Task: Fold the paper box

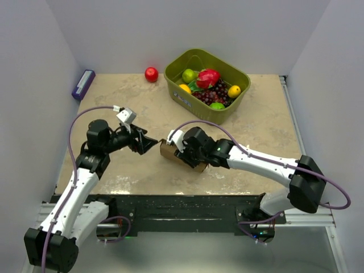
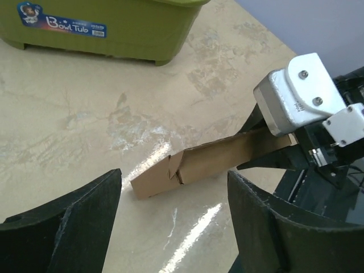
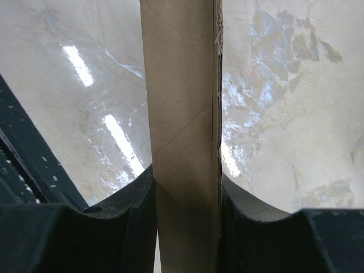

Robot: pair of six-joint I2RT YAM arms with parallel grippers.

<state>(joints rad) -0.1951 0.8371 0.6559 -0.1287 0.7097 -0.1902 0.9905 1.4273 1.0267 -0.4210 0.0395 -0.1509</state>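
The paper box [image 1: 170,152] is a plain brown cardboard blank, opened up into a box shape, held above the table between the two arms. My right gripper [image 1: 183,151] is shut on it; in the right wrist view the brown strip [image 3: 183,114] runs up between the two black fingers [image 3: 133,216]. My left gripper [image 1: 149,143] is open and empty, just left of the box's free end. In the left wrist view the box [image 2: 199,162] lies beyond the spread fingers [image 2: 74,222], its far end under the right gripper's silver body [image 2: 298,94].
A green tub [image 1: 207,85] with several fruits stands at the back; its wall shows in the left wrist view [image 2: 102,28]. A red ball [image 1: 151,74] sits left of it. A purple-blue block [image 1: 83,84] lies at the far left edge.
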